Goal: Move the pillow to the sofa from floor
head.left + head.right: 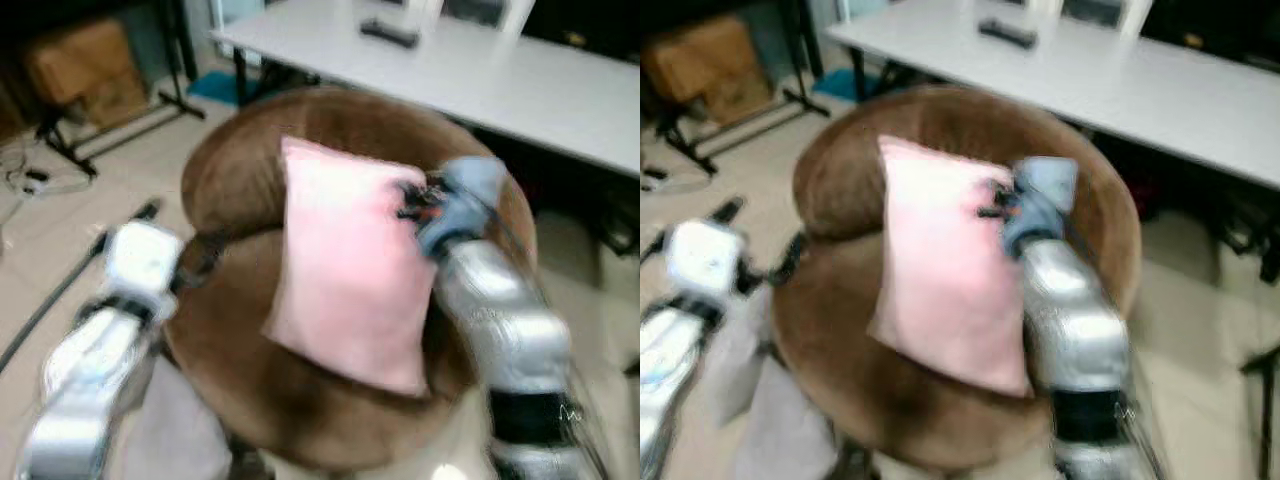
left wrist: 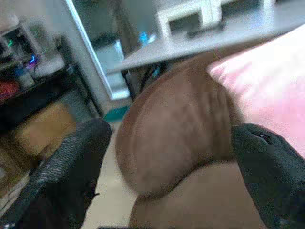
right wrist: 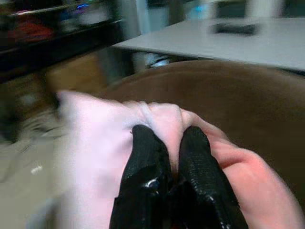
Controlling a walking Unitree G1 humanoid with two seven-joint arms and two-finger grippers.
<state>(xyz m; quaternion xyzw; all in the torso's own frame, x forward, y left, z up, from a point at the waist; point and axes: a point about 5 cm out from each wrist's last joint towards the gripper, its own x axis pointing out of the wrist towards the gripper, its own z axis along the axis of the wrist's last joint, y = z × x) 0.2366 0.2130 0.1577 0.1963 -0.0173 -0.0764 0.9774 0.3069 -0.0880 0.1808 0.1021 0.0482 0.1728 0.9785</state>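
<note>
Right wrist view says it all: our right gripper (image 3: 172,143) has its fingers pinched tight on a fold of the pink pillow (image 1: 350,260), which is still in the air above the seat of the round brown sofa (image 1: 240,170). Our left gripper (image 2: 167,157) hangs spread wide beside the sofa's side. Looks like placement stage, so next we'd just lower it, let go and back off.

white table (image 1: 520,80) seemingly close behind sofa (image 1: 250,400)

2 silver arms, black textured fingers (image 3: 145,167), blurred, perhaps blue-grey, right wrist housing (image 1: 465,195)
</note>
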